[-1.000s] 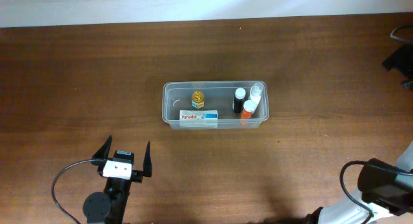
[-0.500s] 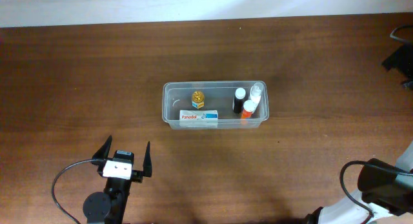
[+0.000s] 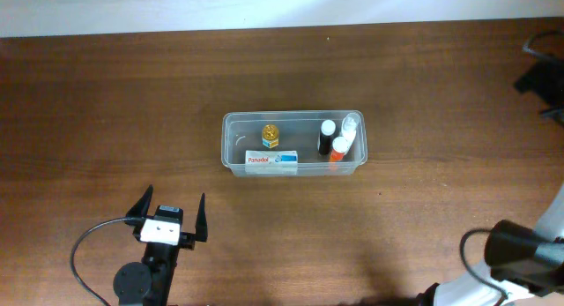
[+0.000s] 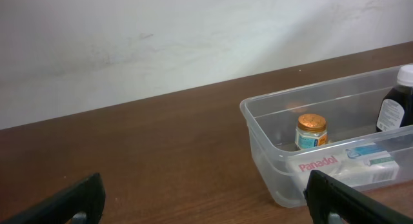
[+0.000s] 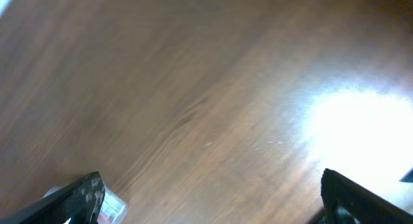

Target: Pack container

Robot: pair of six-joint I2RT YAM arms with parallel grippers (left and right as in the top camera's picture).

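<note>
You had both claws released and empty, the left gripper [image 3: 174, 202] and right gripper [image 5: 213, 198] well apart from the container [image 3: 291, 115] at mid-table (box [image 3: 270, 160] and bottles [image 3: 327, 138] lay inside), probably because packing looked finished.

Clear rectangular container [image 3: 231, 154], upright mid-table (bottles, box inside)

Wooden table [image 3: 106, 94] against a white wall [image 4: 161, 30].

Robot lab: wooden table [image 3: 106, 94] against white wall [image 4: 161, 30].
</note>
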